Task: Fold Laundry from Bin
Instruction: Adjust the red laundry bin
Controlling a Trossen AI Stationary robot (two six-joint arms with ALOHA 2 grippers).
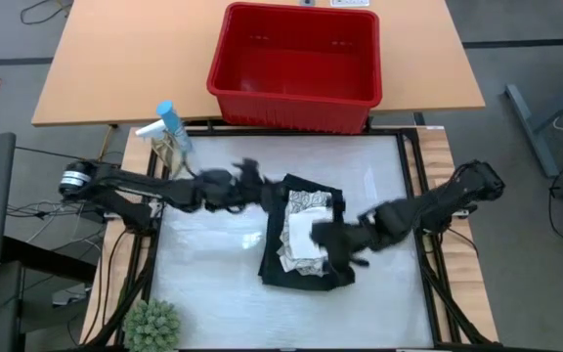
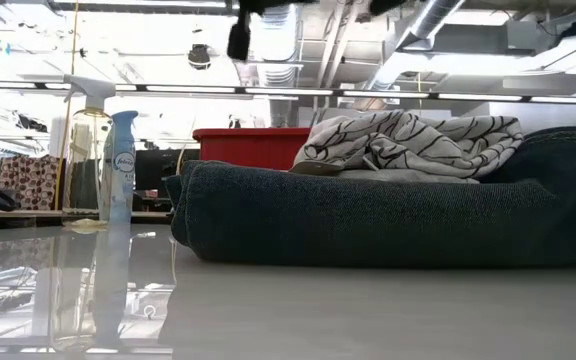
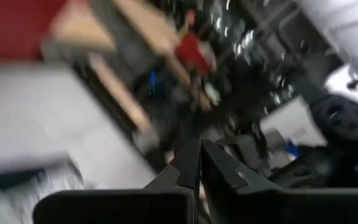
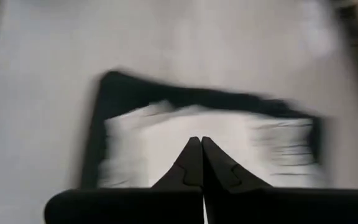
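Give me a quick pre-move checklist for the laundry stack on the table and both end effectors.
1. Red bin emptied: ok, nothing shows inside.
2. Dark garment folded flat on the table: ok.
3. Leaf-patterned cloth neat: not ok, it lies rumpled on the garment.
4. Small whitish cloth on top of the stack: ok.
5. Left end effector empty: ok, shut, holding nothing, raised beside the stack.
6. Right end effector empty: ok, shut, above the cloths.
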